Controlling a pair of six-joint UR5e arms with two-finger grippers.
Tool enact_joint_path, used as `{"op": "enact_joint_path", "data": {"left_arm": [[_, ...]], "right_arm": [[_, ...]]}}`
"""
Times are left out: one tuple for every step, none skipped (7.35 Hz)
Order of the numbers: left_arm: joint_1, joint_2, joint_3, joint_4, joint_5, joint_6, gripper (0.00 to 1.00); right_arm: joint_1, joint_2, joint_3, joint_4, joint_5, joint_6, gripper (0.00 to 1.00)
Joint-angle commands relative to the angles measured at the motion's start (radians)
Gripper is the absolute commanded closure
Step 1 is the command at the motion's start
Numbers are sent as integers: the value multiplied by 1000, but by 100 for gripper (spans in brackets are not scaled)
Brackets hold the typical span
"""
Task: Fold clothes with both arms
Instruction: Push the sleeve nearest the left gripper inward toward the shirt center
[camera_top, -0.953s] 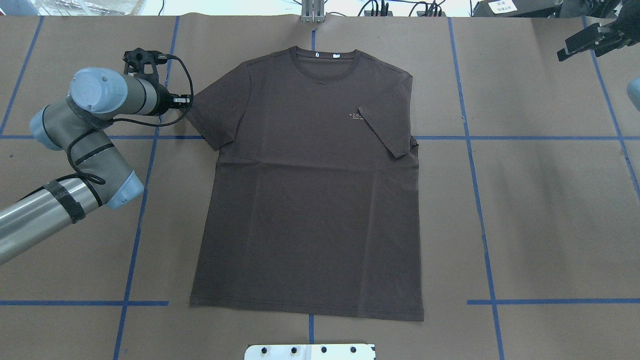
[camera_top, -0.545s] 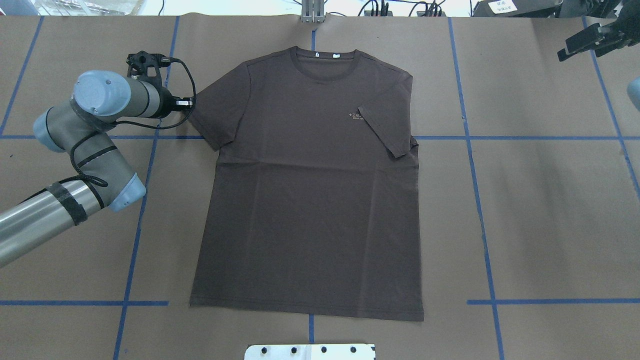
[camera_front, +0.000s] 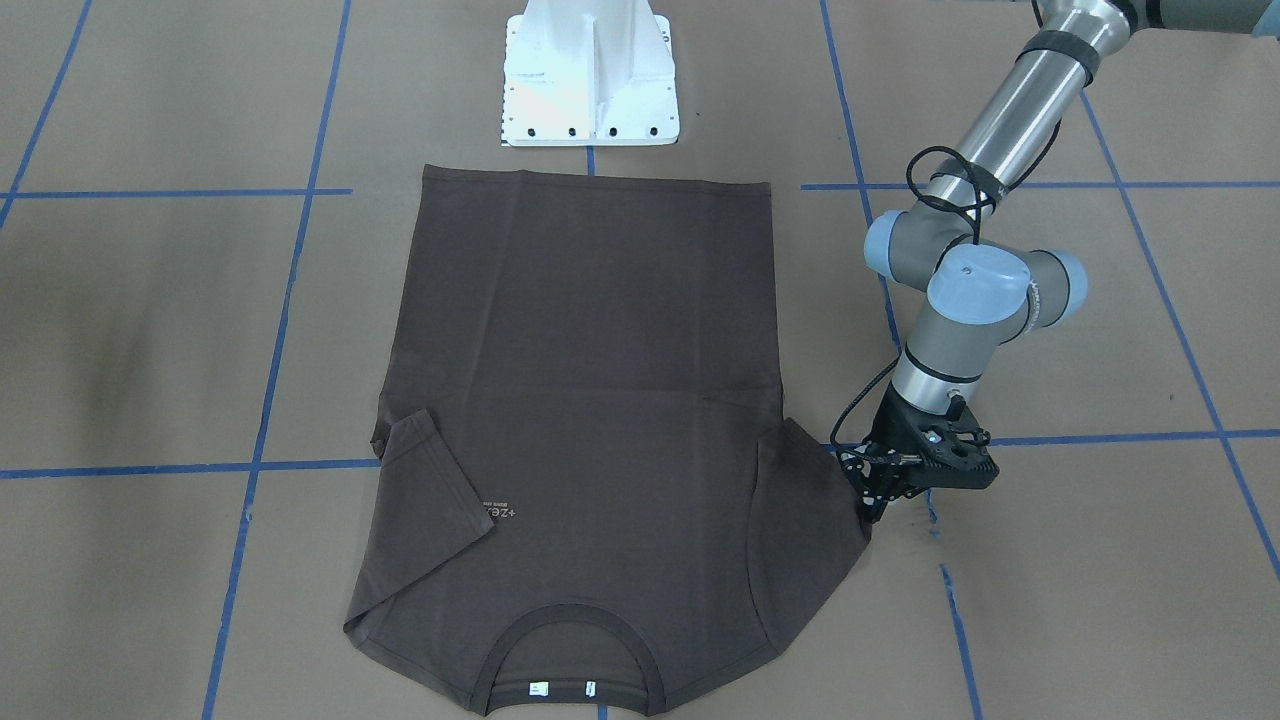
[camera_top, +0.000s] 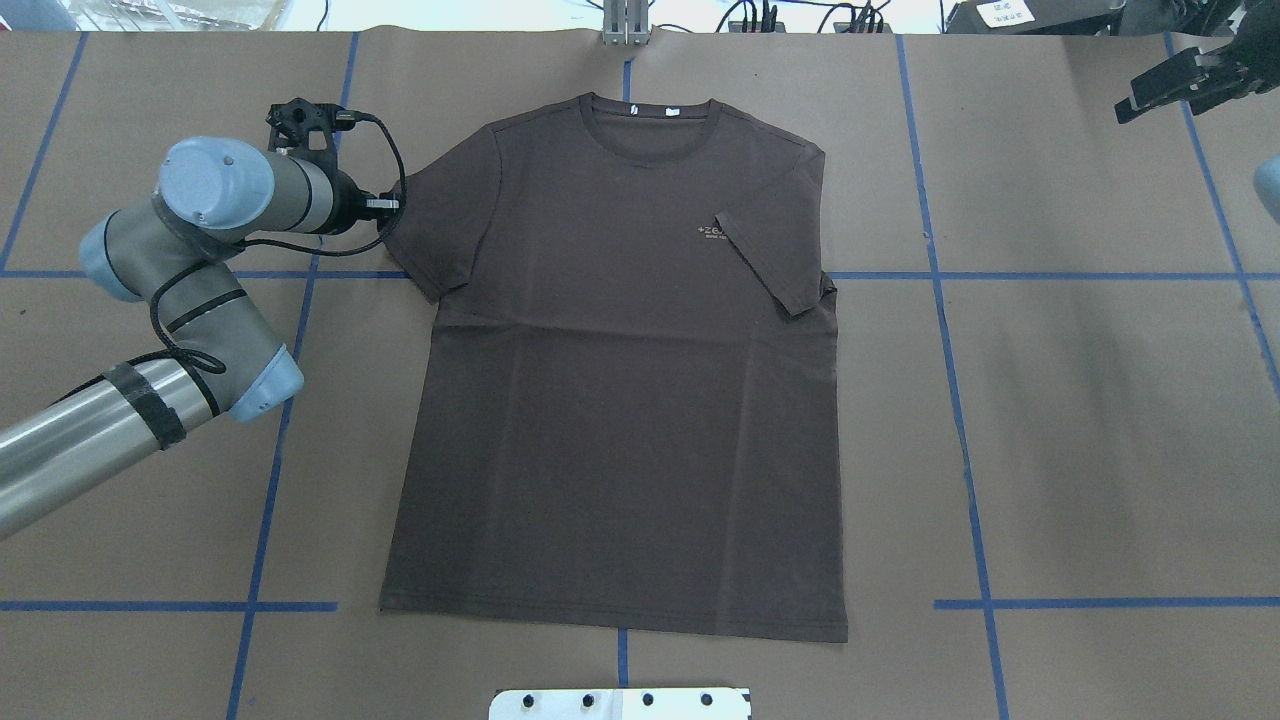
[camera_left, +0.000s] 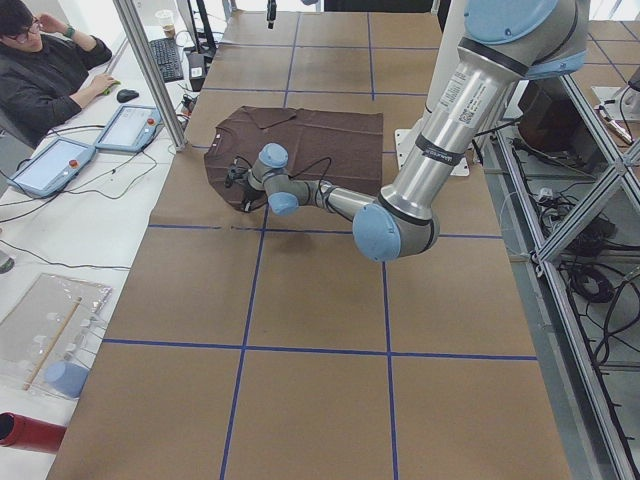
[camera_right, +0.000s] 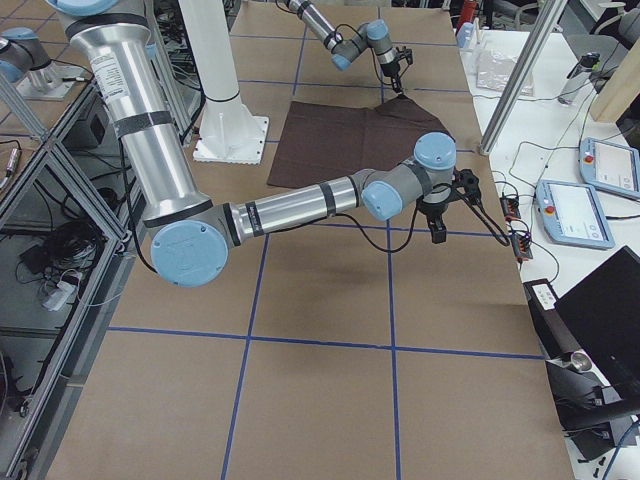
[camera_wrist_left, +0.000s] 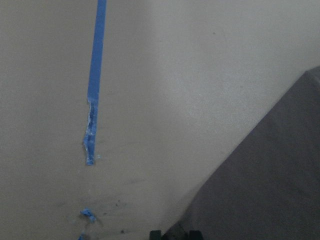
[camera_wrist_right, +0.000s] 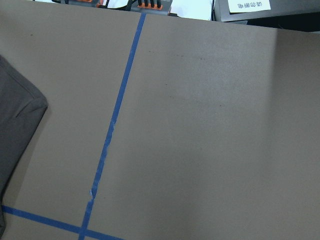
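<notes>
The dark brown T-shirt (camera_top: 620, 400) lies flat, front up, in the middle of the worktop (camera_top: 1100, 420), which is covered in brown paper and crossed by blue tape lines (camera_top: 965, 440). Its collar points away from the robot and its hem lies near the white base (camera_front: 590, 70). The sleeve on the robot's right is folded in over the chest and covers part of the pale lettering (camera_top: 712, 231). The other sleeve is spread out.

The left pincer (camera_front: 873, 508) points down at the outer edge of the spread sleeve. In the left wrist view its fingertips (camera_wrist_left: 156, 234) are closed on the sleeve's edge, with the cloth pinched between them.

The right pincer (camera_top: 1165, 88) hangs well apart from the shirt, over the far right corner of the worktop. Its fingers are apart and hold nothing.
</notes>
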Motion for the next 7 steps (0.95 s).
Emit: {"op": "enact_joint_path", "data": {"left_arm": [[0,-32,-50,60,-6,-10,100],[16,-70,-99,188,-8,-54,100],[38,-121,-106,262,-6,-116,100],[70,-155,-101,286,-3,-143,100],[88,-178,-100,310,-2,-166,100],[104,-186,-98,312,0,-184,100],[118,-201,-78,312,1,-220,100]], "right_arm": [[1,0,2,0,-1,5,0],[0,0,2,0,1,6,0],[1,0,2,0,-1,8,0],[1,0,2,0,-1,7,0],[0,0,2,0,-1,7,0],[0,0,2,0,-1,8,0],[0,-2,2,2,-1,8,0]]}}
